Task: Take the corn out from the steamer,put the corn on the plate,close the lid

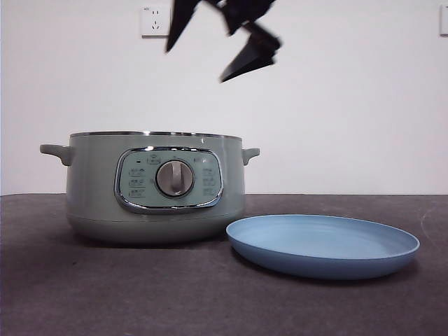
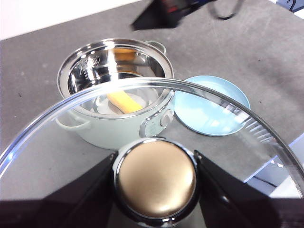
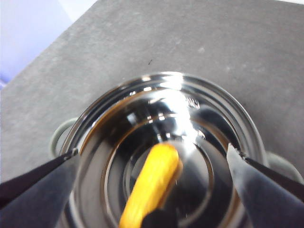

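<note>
The left claw (image 2: 156, 178) is clamped on the knob of the lid (image 2: 228, 109), holding the glass dome in the air, off the pot (its chrome rim arcs across the left wrist view). On the dark worktop (image 1: 63, 294) the steamer (image 1: 94, 189) stands open, and the corn (image 3: 152, 183) lies inside on its shiny floor. Above the open pot hangs the right claw (image 1: 213, 45), its 2 jaws spread wide apart and holding nothing. Just beside the steamer, nearly touching its base, sits the blue plate (image 1: 329, 262).
</note>
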You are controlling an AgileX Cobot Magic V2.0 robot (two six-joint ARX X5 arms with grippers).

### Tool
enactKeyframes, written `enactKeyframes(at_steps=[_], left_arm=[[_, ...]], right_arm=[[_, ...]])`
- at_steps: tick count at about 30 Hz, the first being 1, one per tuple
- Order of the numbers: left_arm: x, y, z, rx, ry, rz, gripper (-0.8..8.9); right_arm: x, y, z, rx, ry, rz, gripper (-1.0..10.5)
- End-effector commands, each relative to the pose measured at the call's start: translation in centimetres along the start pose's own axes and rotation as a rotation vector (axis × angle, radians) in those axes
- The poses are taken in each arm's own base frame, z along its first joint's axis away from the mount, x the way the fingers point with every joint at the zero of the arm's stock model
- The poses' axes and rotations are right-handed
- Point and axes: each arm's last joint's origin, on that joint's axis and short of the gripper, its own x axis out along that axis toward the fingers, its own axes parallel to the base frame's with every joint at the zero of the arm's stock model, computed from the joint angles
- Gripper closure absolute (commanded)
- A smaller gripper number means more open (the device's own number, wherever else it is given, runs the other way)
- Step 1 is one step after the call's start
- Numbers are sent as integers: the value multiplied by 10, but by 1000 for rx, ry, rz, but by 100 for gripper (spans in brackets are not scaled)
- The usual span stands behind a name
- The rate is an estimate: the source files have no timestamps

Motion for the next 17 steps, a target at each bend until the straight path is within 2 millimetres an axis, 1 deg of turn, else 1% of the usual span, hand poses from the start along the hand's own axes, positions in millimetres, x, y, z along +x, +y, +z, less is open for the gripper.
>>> enactKeyframes(at_steps=[1,3,6,8,11,17], left_arm=[[-8,-2,-2,-2,-37,0,822],[-13,-4,-7,-3,-34,0,822],[-21,-6,-12,-3,-52,1,822],[-24,-6,-14,-2,-58,2,822],[-24,-6,-15,-4,-43,1,822],[-24,-6,-15,-4,-43,0,822]], right_arm=[[34,9,5,-24,11,-11,411],[62,14,0,-34,33,-29,411],[97,16,-18,-41,82,-64,411],[113,12,-30,-39,116,-92,411],[129,8,-43,-32,154,-100,411],[148,6,-59,-29,202,-104,412]])
